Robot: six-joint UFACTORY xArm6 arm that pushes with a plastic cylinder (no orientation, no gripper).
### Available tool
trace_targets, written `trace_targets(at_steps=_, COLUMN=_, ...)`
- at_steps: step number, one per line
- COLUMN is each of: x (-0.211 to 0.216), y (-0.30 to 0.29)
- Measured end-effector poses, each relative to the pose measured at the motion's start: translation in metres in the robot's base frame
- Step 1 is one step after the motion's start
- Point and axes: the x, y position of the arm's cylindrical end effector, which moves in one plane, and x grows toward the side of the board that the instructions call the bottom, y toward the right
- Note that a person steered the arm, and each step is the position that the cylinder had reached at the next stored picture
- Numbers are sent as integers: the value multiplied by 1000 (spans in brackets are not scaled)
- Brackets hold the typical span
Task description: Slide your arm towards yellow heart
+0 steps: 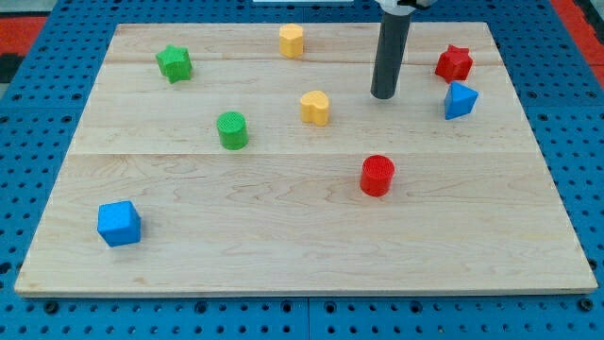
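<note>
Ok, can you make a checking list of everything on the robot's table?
Surface: wooden board, flat, on a blue pegboard.
Job's things: yellow heart near the board's middle; my tip is to its right, apart from it.
Clutter: yellow hexagon block, green star, green cylinder, red cylinder, red star, blue triangle-like block, blue cube.
Grippers: nothing seen, only the rod.
Cables: nothing seen.
Surroundings: red strip at the view's top right.

Wooden board (283, 236) carries eight coloured blocks, most of them well apart.
</note>
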Motion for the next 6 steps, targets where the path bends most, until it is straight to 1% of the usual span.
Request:
trace_targets(at_steps=3, x=5, y=-5)
trace_targets(at_steps=5, x=40, y=-9)
trace_targets(at_steps=6, x=40, y=-9)
